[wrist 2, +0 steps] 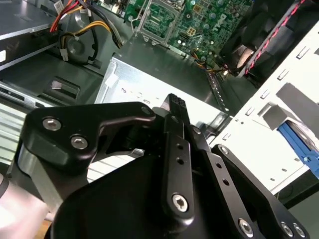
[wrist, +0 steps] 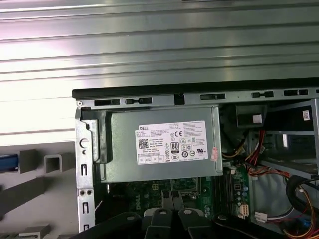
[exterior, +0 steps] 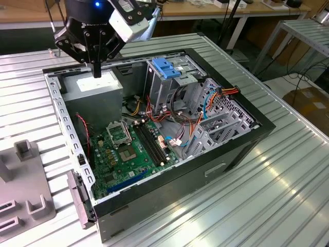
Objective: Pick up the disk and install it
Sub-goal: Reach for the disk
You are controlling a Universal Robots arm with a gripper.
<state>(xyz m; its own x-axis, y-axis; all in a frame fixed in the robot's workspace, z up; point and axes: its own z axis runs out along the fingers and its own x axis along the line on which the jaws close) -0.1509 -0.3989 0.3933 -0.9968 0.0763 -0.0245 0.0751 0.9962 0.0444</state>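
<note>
Your fingers [wrist 2: 175, 112] are pressed together, empty, above the power supply [wrist: 164, 144] in the open case [exterior: 180, 188]. The disk [wrist: 7, 162], blue-edged, seems to sit in the grey holder [wrist: 25, 189] beyond the case wall. Pick-up is unstarted, and grasping calls for opening first.

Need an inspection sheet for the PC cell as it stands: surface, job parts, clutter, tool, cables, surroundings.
Surface: ribbed metal table with an open PC case lying on it.
Job's things: disk, blue-framed and mostly cut off; it appears to sit in the grey fixture beside the case, not in the drive cage.
Clutter: nothing seen.
Grippers: tool shut and empty, above the power supply.
Cables: red, orange, yellow and blue wires loose inside the case by the cage.
Surroundings: wooden benches and a cardboard box.
</note>
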